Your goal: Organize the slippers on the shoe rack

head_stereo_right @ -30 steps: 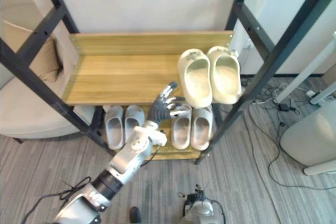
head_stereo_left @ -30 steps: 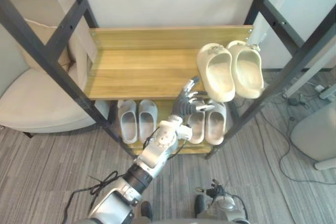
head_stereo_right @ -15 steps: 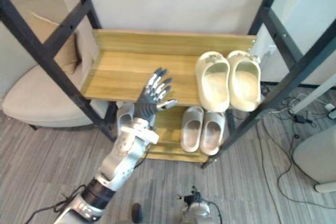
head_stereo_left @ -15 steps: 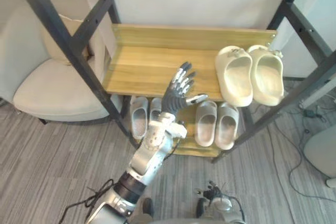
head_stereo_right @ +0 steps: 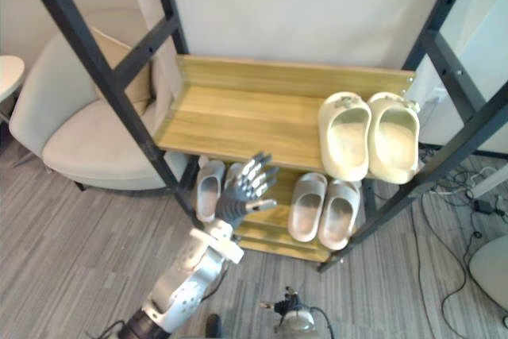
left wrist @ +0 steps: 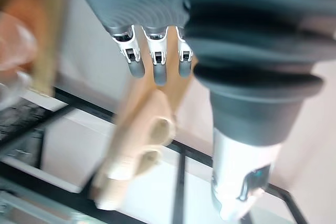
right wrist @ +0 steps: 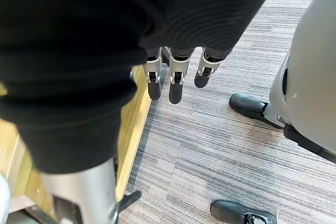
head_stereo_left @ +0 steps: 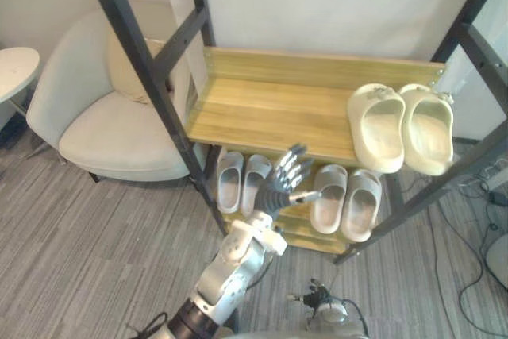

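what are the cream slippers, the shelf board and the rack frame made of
Cream slippers: likely moulded foam or soft rubber; each looks like one piece, with thick rounded edges and a matte surface.
Shelf board: wood or wood-look laminate; yellowish, with lengthwise grain lines and a slight sheen.
Rack frame: probably metal; slim straight black bars with small holes and a matte finish.

Left hand (head_stereo_left: pixel 278 190): silver fingers with dark tips, dark grey back. Left arm (head_stereo_left: pixel 230 263): silver-grey rounded shells, pale block at the wrist, black ring joint lower down. Left wrist view: dark ribbed cover (left wrist: pixel 247 51), silver thumb (left wrist: pixel 239 182) with a small teal patch. Right hand (right wrist: pixel 175 80): same dark ribbed cover, silver fingers, black tips.
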Available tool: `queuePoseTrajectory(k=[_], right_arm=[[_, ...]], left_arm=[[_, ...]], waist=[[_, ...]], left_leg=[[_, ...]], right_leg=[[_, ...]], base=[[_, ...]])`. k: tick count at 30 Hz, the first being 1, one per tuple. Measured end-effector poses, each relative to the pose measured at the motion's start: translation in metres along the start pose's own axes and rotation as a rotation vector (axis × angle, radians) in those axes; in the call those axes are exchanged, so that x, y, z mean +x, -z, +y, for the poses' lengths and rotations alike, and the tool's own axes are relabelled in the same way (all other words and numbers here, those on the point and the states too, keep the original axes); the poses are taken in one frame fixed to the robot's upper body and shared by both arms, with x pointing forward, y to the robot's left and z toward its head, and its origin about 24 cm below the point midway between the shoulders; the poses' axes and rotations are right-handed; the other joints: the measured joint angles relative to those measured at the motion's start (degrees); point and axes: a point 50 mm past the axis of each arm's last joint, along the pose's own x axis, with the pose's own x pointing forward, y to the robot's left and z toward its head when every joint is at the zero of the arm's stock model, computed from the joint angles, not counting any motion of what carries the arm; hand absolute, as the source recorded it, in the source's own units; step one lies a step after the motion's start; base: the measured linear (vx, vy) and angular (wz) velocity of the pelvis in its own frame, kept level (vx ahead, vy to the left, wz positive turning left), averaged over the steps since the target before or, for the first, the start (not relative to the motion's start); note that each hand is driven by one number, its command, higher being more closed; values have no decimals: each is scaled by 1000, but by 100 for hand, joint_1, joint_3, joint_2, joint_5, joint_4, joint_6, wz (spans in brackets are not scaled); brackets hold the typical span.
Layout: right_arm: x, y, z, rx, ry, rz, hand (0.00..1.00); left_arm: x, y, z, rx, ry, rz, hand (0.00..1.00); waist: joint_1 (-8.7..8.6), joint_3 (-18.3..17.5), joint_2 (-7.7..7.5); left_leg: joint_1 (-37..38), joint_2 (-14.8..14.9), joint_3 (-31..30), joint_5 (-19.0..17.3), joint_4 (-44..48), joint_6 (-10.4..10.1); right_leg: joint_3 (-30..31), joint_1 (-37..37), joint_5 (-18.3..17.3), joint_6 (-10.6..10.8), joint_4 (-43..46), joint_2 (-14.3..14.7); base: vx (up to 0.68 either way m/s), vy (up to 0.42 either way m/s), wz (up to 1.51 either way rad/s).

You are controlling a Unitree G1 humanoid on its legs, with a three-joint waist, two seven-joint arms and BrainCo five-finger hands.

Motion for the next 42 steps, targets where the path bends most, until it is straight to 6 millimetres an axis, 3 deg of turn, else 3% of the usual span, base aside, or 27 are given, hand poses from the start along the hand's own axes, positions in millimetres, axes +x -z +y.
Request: queuePoseTrajectory(k=[3,7,9,13,17,23,38,41,42], right_arm=[[0,1,1,-26,-2,-3,0],[0,1,0,-26,0,-5,0],[-1,4,-2,-28,5,1,0],[-1,10,-10,-22,22,0,0],[-1,14,-36,30,68,-11,0],[-3,23,-56,39,121,-2,0],[-2,24,-49,50,96,11,0],[-2,26,-49,51,87,25,0],[-2,26,-50,60,94,25,0]], left_arm=[[-28,46,31,21,-156,207,0],[-55,77,60,75,-293,357,0],[-79,96,87,132,-418,471,0],[-110,110,117,204,-573,599,0],[-145,116,146,220,-759,692,0],[-166,126,152,238,-831,779,0],[-177,134,153,171,-942,806,0],[-176,134,152,164,-945,790,0],[-175,133,153,164,-949,784,0]], waist=[[6,-2,-5],[5,5,-30],[29,-16,-79],[36,-14,-132],[54,40,-235],[66,51,-229],[155,81,-134],[202,133,-150],[223,162,-203]], left_leg=[[-10,4,-26,3,-1,-4],[-3,-9,-175,23,-1,-6],[34,-15,-249,29,-2,-10],[65,-18,-282,23,-3,-16],[90,-22,-282,23,-2,-18],[181,-18,-262,-14,-3,-36],[366,37,140,-181,-2,-58],[296,-49,29,-360,203,60],[195,-151,-28,-541,458,139]], right_leg=[[-33,-1,-17,-13,-1,4],[-140,82,-46,6,-4,5],[-225,173,-83,21,-14,7],[-266,196,-112,26,-11,7],[-256,259,-114,29,1,6],[-239,328,-151,46,2,7],[215,250,-178,39,5,46],[115,57,-556,130,633,-169],[50,-90,-823,235,1230,-412]], base=[[-14,-2,1],[-10,-8,18],[2,-13,23],[2,-6,6],[27,-3,0],[2,-4,-2],[9,-4,-15],[27,24,17],[29,87,44]])
